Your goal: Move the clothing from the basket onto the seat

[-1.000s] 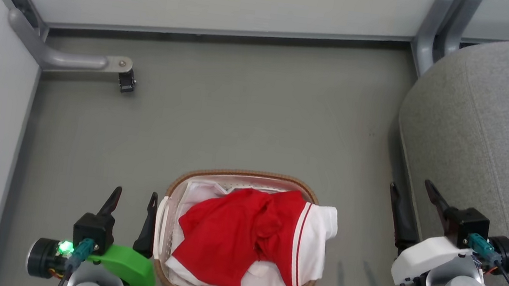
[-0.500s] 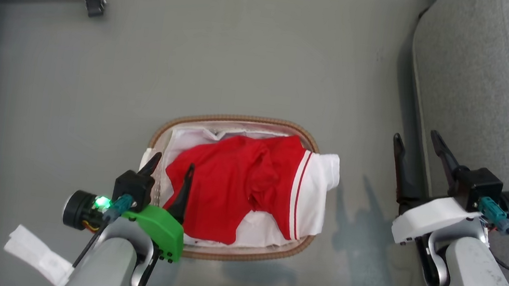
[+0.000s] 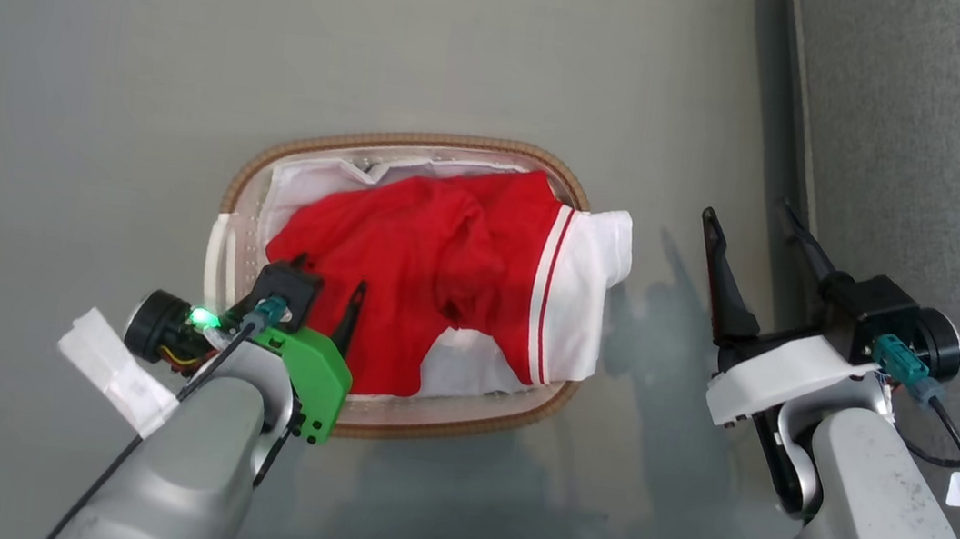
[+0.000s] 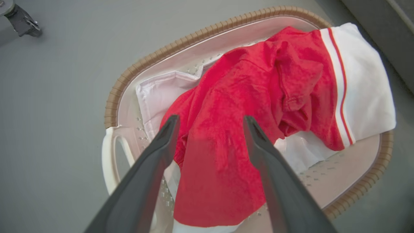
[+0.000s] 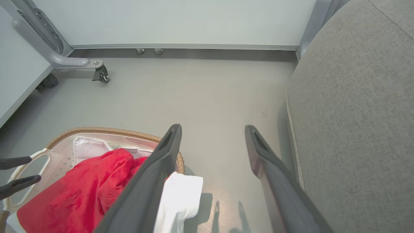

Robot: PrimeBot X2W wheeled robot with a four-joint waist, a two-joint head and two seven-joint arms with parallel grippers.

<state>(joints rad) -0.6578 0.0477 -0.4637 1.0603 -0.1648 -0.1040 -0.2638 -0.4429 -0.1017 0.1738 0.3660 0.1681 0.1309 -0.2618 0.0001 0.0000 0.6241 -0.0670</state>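
L fingers (image 4: 155,155): spread wide, nothing held. Tips hang over the near-left part of the red clothing (image 4: 245,97), approx. 7 o'clock of the basket (image 3: 423,140) in head view. Contact w/ the cloth cannot be confirmed. One sec. earlier they stood outside the rim at 9 o'clock, and they have since crossed it. The head camera also tipped down, so the whole-pic shift is not object motion.

R fingers (image 5: 158,161): wide, empty, over the floor (image 3: 151,37) at 3 o'clock of the basket, between it and the seat (image 3: 936,133).

Clothing lies heaped in the basket, w/ its white striped panel draped over the rim at 3 o'clock.

Meaning: approach looks done. Next req.: descend, pinch a fold.
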